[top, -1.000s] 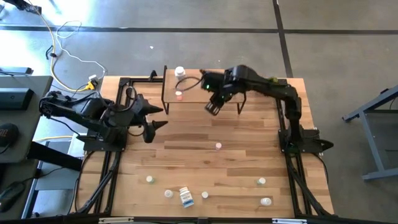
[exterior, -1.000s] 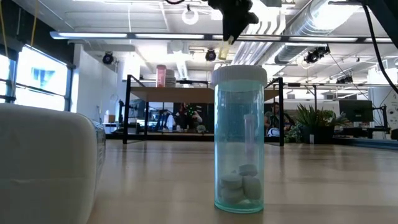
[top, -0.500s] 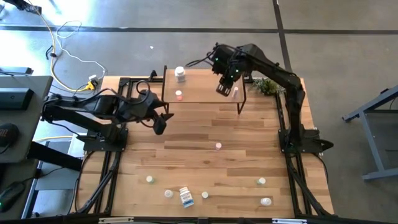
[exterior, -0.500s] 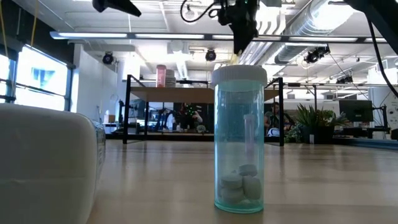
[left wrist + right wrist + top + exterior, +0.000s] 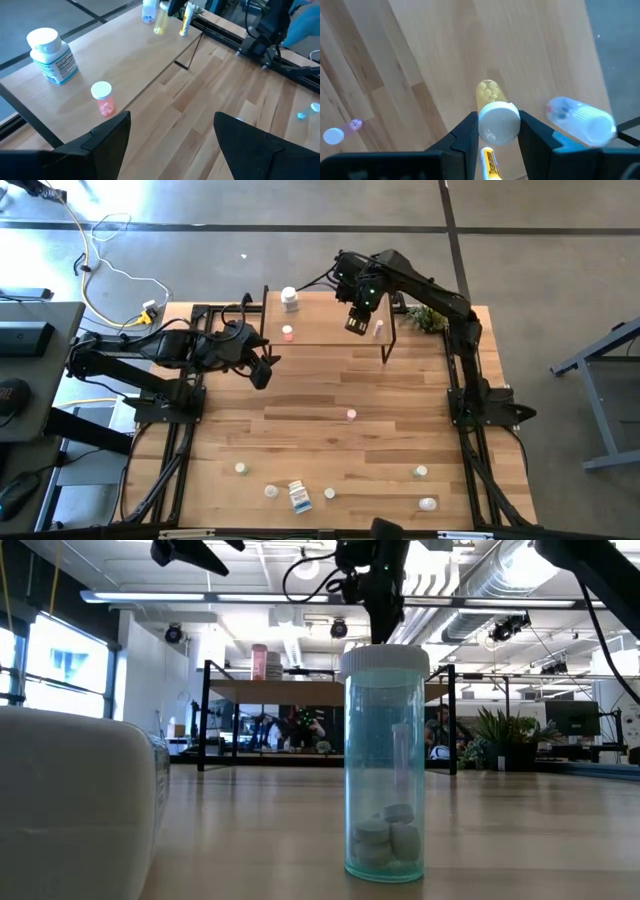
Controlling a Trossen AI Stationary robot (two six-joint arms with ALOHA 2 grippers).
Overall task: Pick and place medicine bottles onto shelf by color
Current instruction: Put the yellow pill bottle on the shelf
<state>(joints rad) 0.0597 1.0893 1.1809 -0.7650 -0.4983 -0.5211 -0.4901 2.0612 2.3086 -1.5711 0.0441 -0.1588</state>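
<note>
Hovering above the low light-wood shelf (image 5: 325, 320) on thin black legs, the right gripper (image 5: 356, 326) has its jaws pinching a small yellow-tinted bottle with a white cap (image 5: 496, 114), as the right wrist view shows; the bottle hangs over the shelf's 3 o'clock end. Just beside it at that end stands a clear white-capped vial (image 5: 378, 328), and a green plant sprig (image 5: 428, 318) lies on the plank-patterned wooden desk (image 5: 400, 400) at 3 o'clock from the shelf.

Two other bottles stand on the shelf board: a larger white bottle with a printed label (image 5: 290, 299) at its 11 o'clock corner and a little pink bottle with a white cap (image 5: 288, 333) at about 8 o'clock. Nothing blocks the board between them and the gripper.

The left gripper (image 5: 262, 366) hangs over the desk at 7 o'clock from the shelf, jaws spread and holding nothing.

Seven more bottles are scattered on the desk. One small pink-capped bottle (image 5: 351, 415) sits alone near the centre. Along the 6 o'clock edge are a white-capped one (image 5: 241, 469), another (image 5: 271, 491), a larger blue-labelled bottle lying on its side (image 5: 300, 496) and a tiny one (image 5: 329, 493) just beside it. Toward 5 o'clock stand a green-tinted bottle (image 5: 421, 472) and a pale one (image 5: 428, 504), so the edge group numbers six. In the low view a green-tinted vial with tablets (image 5: 385, 765) fills the foreground.
</note>
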